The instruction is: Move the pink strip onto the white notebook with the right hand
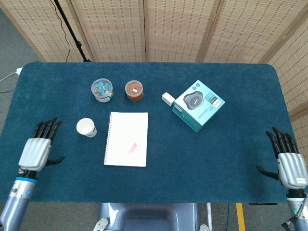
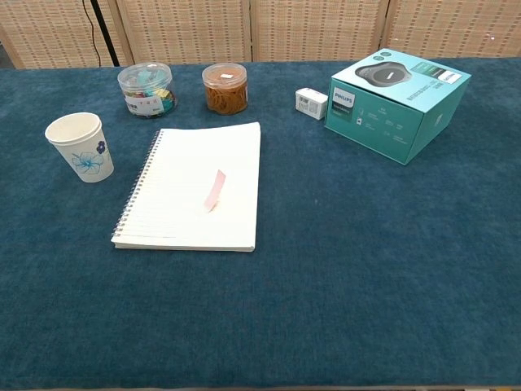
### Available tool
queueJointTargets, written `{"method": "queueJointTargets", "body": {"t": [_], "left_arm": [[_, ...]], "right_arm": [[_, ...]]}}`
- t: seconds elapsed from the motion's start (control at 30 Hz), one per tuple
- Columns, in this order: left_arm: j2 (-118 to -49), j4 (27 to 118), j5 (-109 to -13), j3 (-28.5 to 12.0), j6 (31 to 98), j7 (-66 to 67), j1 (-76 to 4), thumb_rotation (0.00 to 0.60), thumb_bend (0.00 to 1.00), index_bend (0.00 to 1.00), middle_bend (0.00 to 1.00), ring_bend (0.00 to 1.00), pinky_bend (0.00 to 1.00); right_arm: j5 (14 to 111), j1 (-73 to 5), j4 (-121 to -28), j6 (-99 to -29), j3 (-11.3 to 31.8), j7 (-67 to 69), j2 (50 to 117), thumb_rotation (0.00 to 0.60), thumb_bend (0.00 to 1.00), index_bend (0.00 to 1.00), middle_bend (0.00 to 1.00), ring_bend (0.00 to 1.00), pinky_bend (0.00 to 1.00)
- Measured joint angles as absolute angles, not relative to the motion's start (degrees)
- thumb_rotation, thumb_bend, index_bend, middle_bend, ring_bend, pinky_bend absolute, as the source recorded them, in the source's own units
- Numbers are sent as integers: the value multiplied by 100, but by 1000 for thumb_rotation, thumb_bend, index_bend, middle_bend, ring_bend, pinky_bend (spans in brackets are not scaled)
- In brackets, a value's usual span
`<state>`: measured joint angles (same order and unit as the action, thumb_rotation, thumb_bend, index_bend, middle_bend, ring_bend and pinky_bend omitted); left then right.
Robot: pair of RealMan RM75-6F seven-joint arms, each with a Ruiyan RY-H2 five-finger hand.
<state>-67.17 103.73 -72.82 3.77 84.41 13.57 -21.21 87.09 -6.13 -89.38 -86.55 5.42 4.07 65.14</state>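
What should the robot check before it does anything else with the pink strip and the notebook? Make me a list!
1. Pink paper strip lies on the white spiral notebook: ok.
2. Strip is fully inside the page edges: ok.
3. Left hand is away from the notebook, holding nothing: ok.
4. Right hand is empty, fingers apart, at the table's right edge: ok.
5. White paper cup stands upright beside the notebook: ok.
6. Strip is stuck down flat: cannot tell.

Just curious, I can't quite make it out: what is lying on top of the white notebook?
A pink strip lies flat on the white notebook, right of the page's middle. Nothing else rests on it. Whatever is under the notebook is covered.
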Motion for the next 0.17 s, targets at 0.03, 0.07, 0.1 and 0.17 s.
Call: {"method": "queueJointTargets", "body": {"t": [0.03,0.07,0.1,0.17], "left_arm": [[-6704,10297,-7323,403,8509,1221,-2013,600,0,0,0,0,0],[-6694,10223,-7362,425,8575,1097,-1914,600,0,0,0,0,0],[-6687,10134,-7401,450,8663,963,-1786,600,0,0,0,0,0],[-6687,10008,-7458,478,8788,843,-1612,600,0,0,0,0,0]], "right_arm": [[8694,-609,-8942,-8661,547,364,6531,600,0,0,0,0,0],[8683,-607,-8946,-8661,549,345,6540,600,0,0,0,0,0],[8676,-605,-8949,-8659,548,327,6545,600,0,0,0,0,0],[8669,-600,-8960,-8658,544,278,6557,600,0,0,0,0,0]]}}
